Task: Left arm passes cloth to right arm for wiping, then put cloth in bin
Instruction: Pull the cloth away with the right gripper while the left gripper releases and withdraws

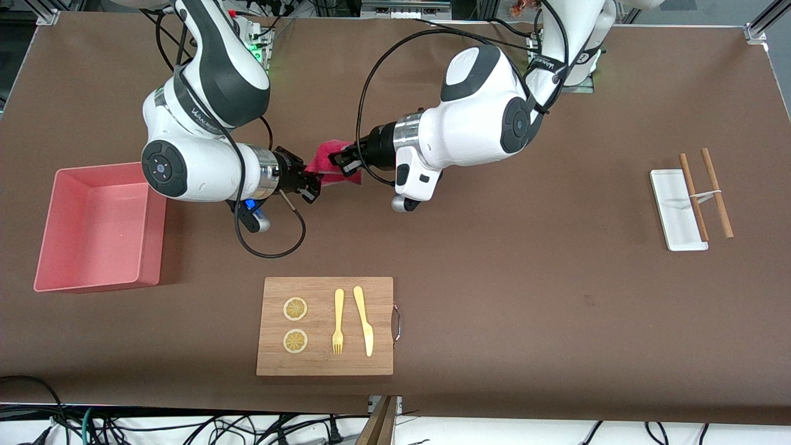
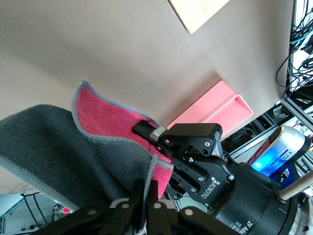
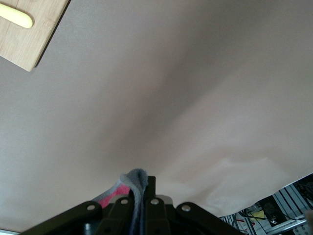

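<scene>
The cloth [image 1: 327, 161], magenta-pink with a dark grey back, hangs in the air between both grippers, over the brown table and above its middle. My left gripper [image 1: 345, 164] is shut on one edge of it; in the left wrist view [image 2: 145, 196] the grey side of the cloth [image 2: 49, 147] fills the foreground. My right gripper [image 1: 314, 184] is shut on the other edge, and in the right wrist view [image 3: 140, 188] the cloth's hem [image 3: 134, 177] is pinched between its fingers. The salmon-pink bin [image 1: 154, 228] stands empty toward the right arm's end of the table.
A wooden cutting board [image 1: 324, 355] with two lemon slices [image 1: 295, 309], a yellow fork [image 1: 338, 321] and a yellow knife [image 1: 363, 321] lies nearer the front camera. A small white tray [image 1: 673, 216] with brown chopsticks [image 1: 717, 191] lies toward the left arm's end.
</scene>
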`<state>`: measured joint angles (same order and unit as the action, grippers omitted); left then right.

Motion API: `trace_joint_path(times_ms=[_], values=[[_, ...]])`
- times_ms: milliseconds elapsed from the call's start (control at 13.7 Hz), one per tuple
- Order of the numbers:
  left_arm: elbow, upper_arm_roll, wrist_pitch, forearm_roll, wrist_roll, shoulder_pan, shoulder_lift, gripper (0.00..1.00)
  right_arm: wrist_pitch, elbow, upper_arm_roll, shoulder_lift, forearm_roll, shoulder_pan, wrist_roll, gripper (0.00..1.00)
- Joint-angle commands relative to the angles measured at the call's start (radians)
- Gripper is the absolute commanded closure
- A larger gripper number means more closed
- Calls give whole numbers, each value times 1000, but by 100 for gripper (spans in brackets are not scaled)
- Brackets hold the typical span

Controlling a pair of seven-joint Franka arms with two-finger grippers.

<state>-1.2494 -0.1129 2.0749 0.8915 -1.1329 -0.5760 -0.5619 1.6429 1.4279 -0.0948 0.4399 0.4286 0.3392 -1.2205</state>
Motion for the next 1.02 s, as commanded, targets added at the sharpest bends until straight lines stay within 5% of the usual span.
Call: trace_joint_path(times_ms=[0, 439, 951], values=[[22, 7, -12, -32, -10, 17, -9, 4, -8, -6, -3, 0, 18, -12, 19, 100], [19, 2, -135, -95, 79, 120, 16, 0, -9, -3, 4, 8, 10, -35, 146, 100], [13, -5, -473, -43, 374, 442, 11, 0, 8, -1, 0, 157, -132, -11, 280, 100]])
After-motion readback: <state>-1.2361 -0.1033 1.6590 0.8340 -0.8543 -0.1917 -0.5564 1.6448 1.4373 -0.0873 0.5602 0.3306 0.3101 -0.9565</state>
